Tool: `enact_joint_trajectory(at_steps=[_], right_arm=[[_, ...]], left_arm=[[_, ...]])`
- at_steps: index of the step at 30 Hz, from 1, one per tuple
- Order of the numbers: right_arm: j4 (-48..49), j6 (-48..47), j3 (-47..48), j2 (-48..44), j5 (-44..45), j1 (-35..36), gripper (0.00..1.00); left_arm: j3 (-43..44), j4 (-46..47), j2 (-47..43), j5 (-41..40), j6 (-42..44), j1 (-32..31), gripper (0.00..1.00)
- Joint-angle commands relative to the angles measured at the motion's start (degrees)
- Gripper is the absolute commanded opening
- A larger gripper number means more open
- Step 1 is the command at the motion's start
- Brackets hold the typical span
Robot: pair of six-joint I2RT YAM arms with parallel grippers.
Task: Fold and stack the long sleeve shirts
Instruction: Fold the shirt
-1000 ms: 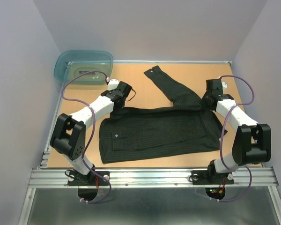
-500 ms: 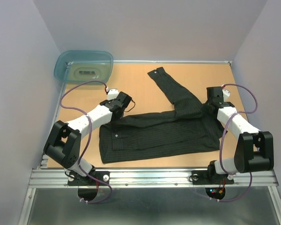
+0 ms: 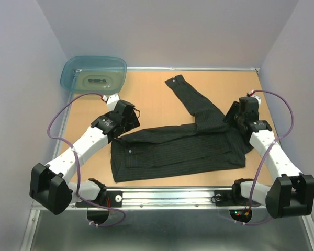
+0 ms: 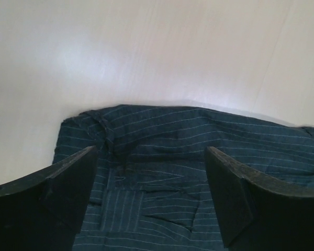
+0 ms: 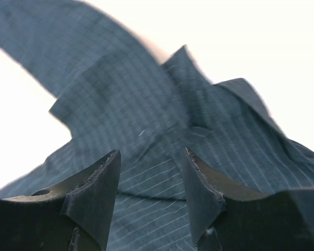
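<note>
The long sleeve shirt point(image 3: 178, 151), dark with thin pale pinstripes, lies across the middle of the table. Its upper edge is folded over and one sleeve point(image 3: 191, 97) stretches toward the back. My left gripper point(image 3: 126, 123) hovers at the shirt's upper left corner. In the left wrist view its jaws point(image 4: 152, 151) stand wide open over the striped cloth point(image 4: 199, 136) with nothing between them. My right gripper point(image 3: 234, 117) sits at the shirt's upper right, by the sleeve's root. Seen from the right wrist, it point(image 5: 152, 152) is open above the rumpled collar area point(image 5: 146, 94), holding nothing.
A translucent teal tub point(image 3: 94, 73) stands at the back left corner. Bare wooden tabletop point(image 3: 152, 97) shows between the tub and the sleeve. Grey walls close in the left, right and back sides. A metal rail point(image 3: 167, 196) runs along the near edge.
Both grippers carried the shirt's upper edge toward the front, then opened and let it go. Both arms have since drawn back and up from the cloth.
</note>
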Motion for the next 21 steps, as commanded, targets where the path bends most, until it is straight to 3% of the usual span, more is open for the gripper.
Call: enact_joint_trajectory(at_steps=[1,8,13,21], right_arm=[[1.53,-5.41,3.1,0.22,-9.01,-0.17,0.56],[4.25,-7.79,1.96,3.39,-20.44,3.6,0.56],[7.68,-10.59,3.97,6.89,-24.22,13.7,0.55],[15.32,-12.62,3.37,14.1,-22.74,28.91,0.55]], left_arm=[[-3.44,-1.83,3.4,8.24,-7.78,4.0,0.93],[-9.59,4.14,1.74,12.21,-9.72,12.01,0.91],[-11.35,6.43,3.41,15.54,-9.11,13.06,0.88],[-13.82,10.91,6.31,17.04,-10.16,13.51,0.77]])
